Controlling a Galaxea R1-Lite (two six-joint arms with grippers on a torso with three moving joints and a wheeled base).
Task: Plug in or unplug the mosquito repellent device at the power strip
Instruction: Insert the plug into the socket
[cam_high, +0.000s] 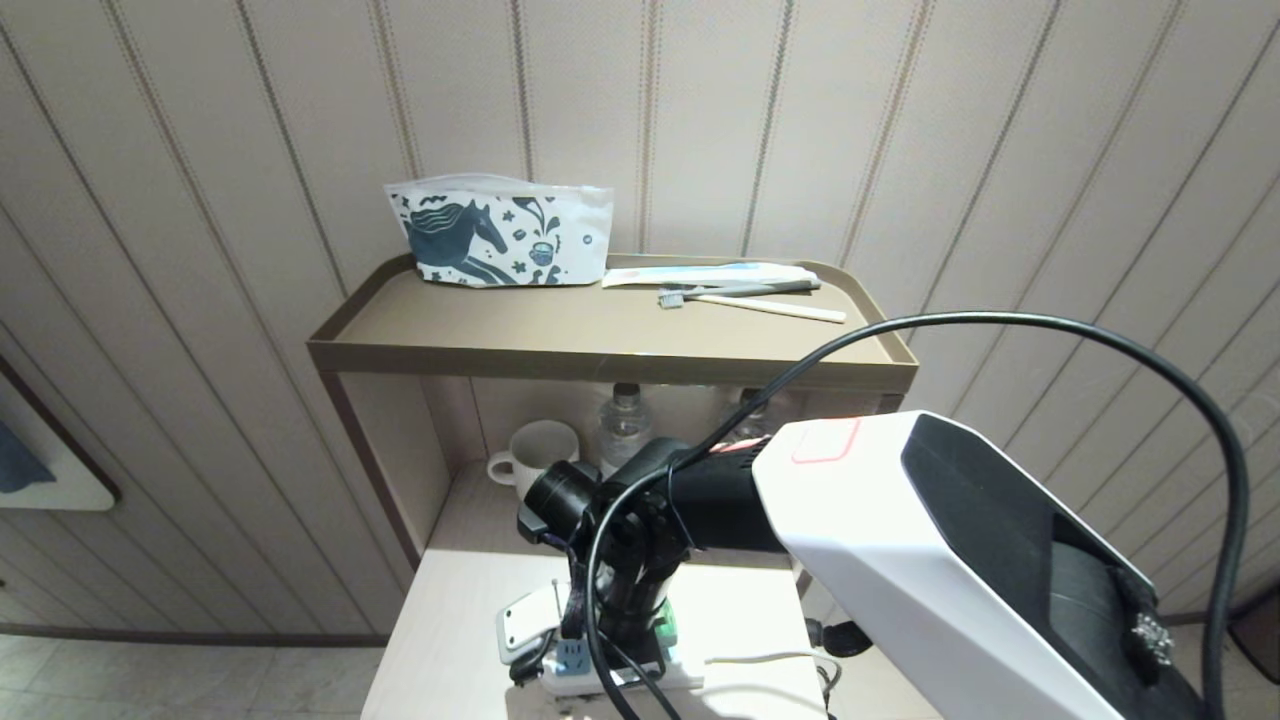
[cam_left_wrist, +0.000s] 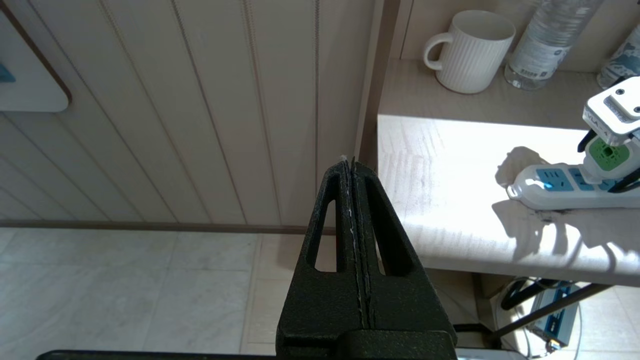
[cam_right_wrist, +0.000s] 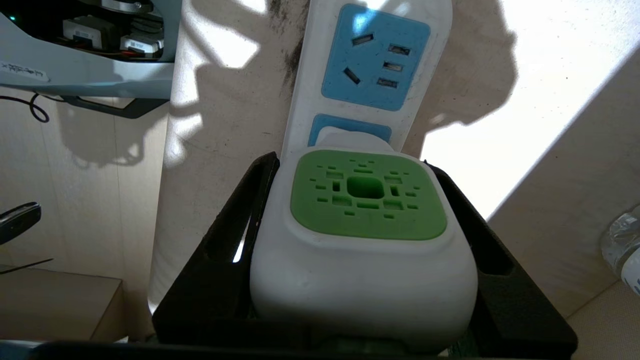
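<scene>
Over power strip (cam_right_wrist: 320, 100), right gripper (cam_right_wrist: 365, 260) jaws half-spread, pinching mosquito repellent device (cam_right_wrist: 367, 240).

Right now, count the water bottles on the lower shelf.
2: one bottle beside the mug, another further right, mostly behind the right arm. More may be hidden.

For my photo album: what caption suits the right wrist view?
Right claw grips the mosquito repellent device at the power strip.
</scene>
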